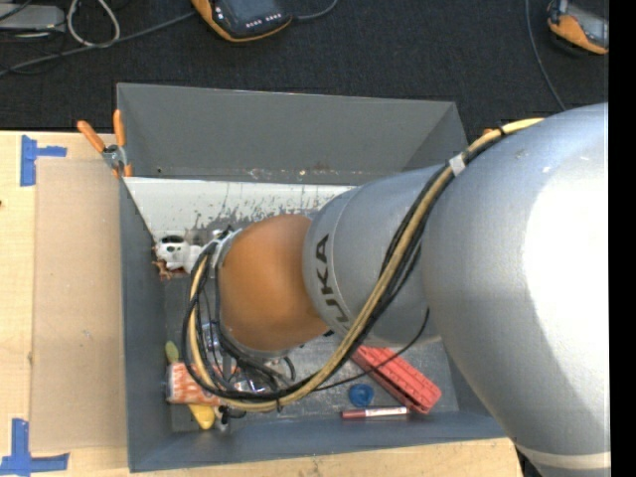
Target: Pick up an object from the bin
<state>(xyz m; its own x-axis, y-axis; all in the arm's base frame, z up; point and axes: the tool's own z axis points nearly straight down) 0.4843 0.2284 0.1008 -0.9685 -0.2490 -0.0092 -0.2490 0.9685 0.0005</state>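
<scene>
Grey bin (288,142), arm (397,256) angled down into its left side

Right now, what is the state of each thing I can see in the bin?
Red ridged block: lying flat, aslant, one end under the arm.
Blue cap: lying loose, beside the block.
Red pen: lying flat along the view's lower wall.
Yellow thing: lying in the view's lower left corner.
Small white toy: lying by the left wall, near the back.
</scene>
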